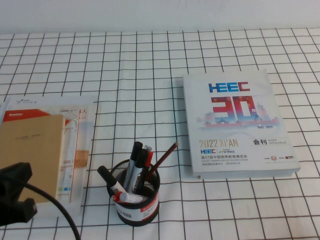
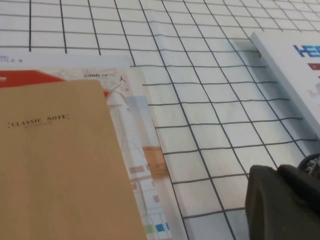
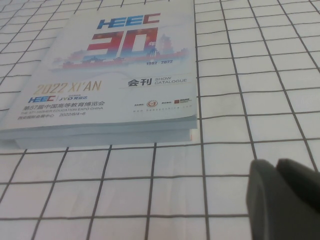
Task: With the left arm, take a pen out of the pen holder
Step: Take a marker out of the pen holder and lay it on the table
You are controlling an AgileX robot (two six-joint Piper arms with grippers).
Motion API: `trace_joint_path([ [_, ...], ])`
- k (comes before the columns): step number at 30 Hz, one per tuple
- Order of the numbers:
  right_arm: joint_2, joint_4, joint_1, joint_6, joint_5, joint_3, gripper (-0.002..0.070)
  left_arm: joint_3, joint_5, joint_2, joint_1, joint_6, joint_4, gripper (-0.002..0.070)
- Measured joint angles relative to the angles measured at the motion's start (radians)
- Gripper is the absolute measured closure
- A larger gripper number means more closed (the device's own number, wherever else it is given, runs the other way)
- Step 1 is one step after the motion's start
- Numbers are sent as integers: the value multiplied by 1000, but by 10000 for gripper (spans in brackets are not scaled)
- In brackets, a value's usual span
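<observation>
A black mesh pen holder [image 1: 136,200] stands near the table's front edge, left of centre. Several pens stick out of it: black markers [image 1: 134,159], a white marker with a red cap [image 1: 129,197] and a red pencil [image 1: 164,156]. My left gripper [image 2: 277,171] hangs low at the front left, above the notebook and left of the holder. It is shut with nothing in it. Part of the left arm [image 1: 15,192] shows in the high view. The holder's rim [image 2: 313,163] peeks in beside the gripper. My right gripper [image 3: 276,165] is shut and empty over bare table in front of the catalogue.
A brown notebook [image 1: 31,150] lies on a printed sheet in a plastic sleeve [image 1: 80,135] at the left. A thick white HEEC catalogue [image 1: 235,125] lies right of the holder. A white tablecloth with a black grid [image 1: 130,70] covers the table.
</observation>
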Motion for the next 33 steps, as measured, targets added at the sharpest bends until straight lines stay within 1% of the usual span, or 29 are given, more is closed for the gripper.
trace_joint_path([
  [4,0,0,0,0,0,0,690,0,-17,-3,0,-5,3,677],
  [8,0,0,0,0,0,0,690,21,-87,-53,-36,-120,84,677],
  [13,0,0,0,0,0,0,690,105,-220,-139,-133,-338,228,677],
  [17,0,0,0,0,0,0,690,160,-295,-158,-198,-488,324,677],
  [20,0,0,0,0,0,0,690,200,-382,-158,-254,-592,424,677],
  [23,0,0,0,0,0,0,690,231,-477,-158,-305,-695,556,669],
  [24,0,0,0,0,0,0,690,236,-497,-158,-320,-719,592,654],
  [26,0,0,0,0,0,0,690,240,-512,-158,-341,-748,633,599],
  [28,0,0,0,0,0,0,690,240,-519,-158,-352,-771,653,496],
  [31,0,0,0,0,0,0,690,241,-526,-158,-356,-821,661,303],
  [33,0,0,0,0,0,0,690,241,-529,-158,-356,-853,671,232],
])
